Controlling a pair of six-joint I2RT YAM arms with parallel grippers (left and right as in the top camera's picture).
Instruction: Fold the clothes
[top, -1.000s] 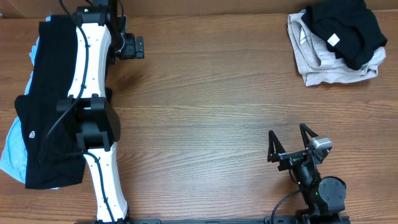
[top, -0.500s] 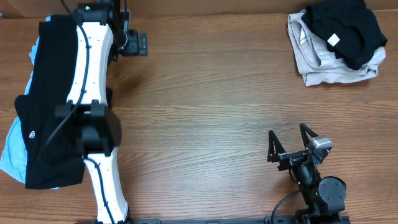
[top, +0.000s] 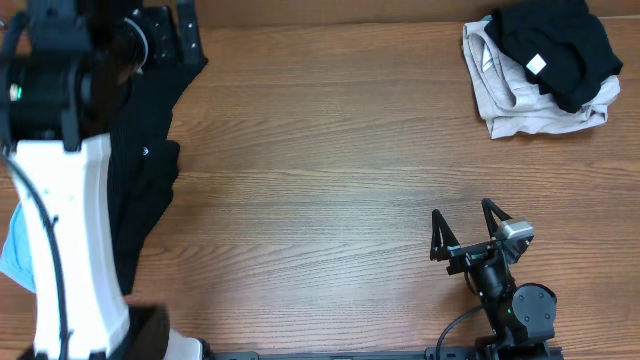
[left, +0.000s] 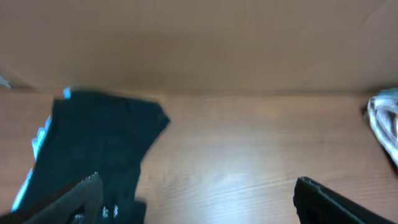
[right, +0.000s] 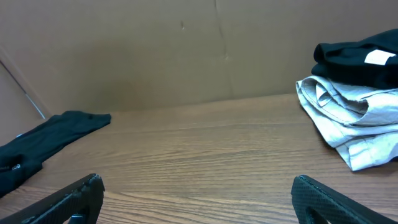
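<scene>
Black T-shirt (top: 148, 190): lies loose along the left side of the table (top: 330, 150), from the far corner toward the near edge, partly hidden under the left arm (top: 60, 230).
Pale blue garment (top: 12, 255): at the left edge, just beside the black T-shirt; mostly covered.
Folded black shirt (top: 565, 45): far right corner, white tag (top: 537, 65) facing up, resting on the beige trousers (top: 520, 108).
Left gripper (left: 198, 183): raised above the black T-shirt, fingers spread wide, nothing between them.
Right gripper (top: 462, 212): near right, fingers spread wide, empty, well apart from the pile.
</scene>
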